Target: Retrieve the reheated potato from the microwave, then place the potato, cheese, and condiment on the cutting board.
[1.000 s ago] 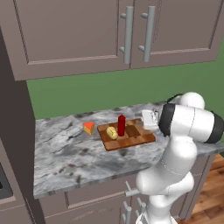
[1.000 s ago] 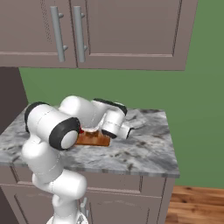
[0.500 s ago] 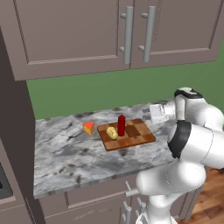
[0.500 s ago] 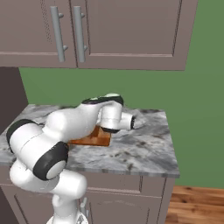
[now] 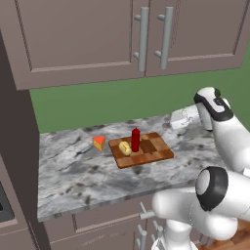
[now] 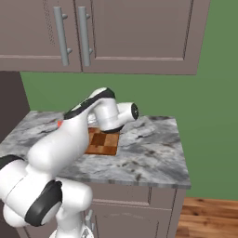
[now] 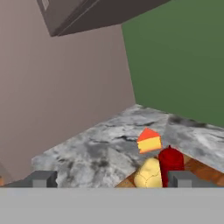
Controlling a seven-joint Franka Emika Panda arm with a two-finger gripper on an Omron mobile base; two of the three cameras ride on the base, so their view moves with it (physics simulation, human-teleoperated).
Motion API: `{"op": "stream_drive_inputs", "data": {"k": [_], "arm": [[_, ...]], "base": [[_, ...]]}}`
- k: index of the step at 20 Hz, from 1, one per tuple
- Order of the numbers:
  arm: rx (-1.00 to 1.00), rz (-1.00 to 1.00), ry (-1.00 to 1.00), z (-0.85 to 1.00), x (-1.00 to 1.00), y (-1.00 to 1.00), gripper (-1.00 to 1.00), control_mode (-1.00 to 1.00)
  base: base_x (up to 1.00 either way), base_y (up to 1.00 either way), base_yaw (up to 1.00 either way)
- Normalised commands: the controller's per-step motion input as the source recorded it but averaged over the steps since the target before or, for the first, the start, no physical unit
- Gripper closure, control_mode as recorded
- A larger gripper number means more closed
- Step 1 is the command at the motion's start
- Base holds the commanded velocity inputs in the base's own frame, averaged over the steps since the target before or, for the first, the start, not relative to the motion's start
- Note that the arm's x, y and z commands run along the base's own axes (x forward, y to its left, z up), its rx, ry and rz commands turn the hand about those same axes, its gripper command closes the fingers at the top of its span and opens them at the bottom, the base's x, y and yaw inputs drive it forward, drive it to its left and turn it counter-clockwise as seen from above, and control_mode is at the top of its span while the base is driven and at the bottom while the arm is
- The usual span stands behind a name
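Note:
The checkered cutting board (image 5: pixel 152 151) lies on the grey marble counter. On its left half rest the pale-yellow potato (image 5: pixel 125 148) and, just right of it, the upright red condiment (image 5: pixel 135 140). The orange cheese (image 5: pixel 99 142) sits on the counter, a little left of the board. My gripper (image 5: pixel 173 120) hovers above the counter off the board's right end, pointing left toward it, open and empty. In the hand view the gripper (image 7: pixel 112 179) looks over the potato (image 7: pixel 148 174), the condiment (image 7: pixel 171 161) and the cheese (image 7: pixel 148 141). My arm hides part of the board (image 6: pixel 100 143) in the right base view only. The microwave is out of view.
Upper cabinets with bar handles (image 5: pixel 141 36) hang over the counter (image 5: pixel 73 171). A tall dark cabinet side (image 5: pixel 22 146) closes off the counter's left end. The counter's right end (image 6: pixel 183 153) drops off to wooden floor (image 6: pixel 209 218).
My hand has drawn back from the board's right end, slightly right and up, while the elbow swung round to the right. Potato, condiment and cheese have stayed put.

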Motion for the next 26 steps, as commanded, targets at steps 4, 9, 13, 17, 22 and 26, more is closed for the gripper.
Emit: {"op": "stream_drive_inputs", "data": {"k": [4,9,13,17,22,26], "arm": [[-0.06,-0.04,0.16,0.43,-0.24,0.09,-1.0,-1.0],[0.0,-0.05,0.1,0.45,-0.25,0.1,-1.0,-1.0],[-0.01,-0.05,0.17,0.37,-0.23,0.25,-1.0,-1.0],[-0.11,-0.05,0.21,0.28,-0.15,0.38,-1.0,-1.0],[-0.25,-0.07,0.1,0.02,-0.14,0.55,-1.0,-1.0],[-0.25,-0.01,0.08,0.0,0.0,0.57,-1.0,-1.0]], "base": [[0.0,0.0,0.0],[0.0,0.0,0.0],[0.0,0.0,0.0],[0.0,0.0,0.0],[0.0,0.0,0.0],[0.0,0.0,0.0]]}}
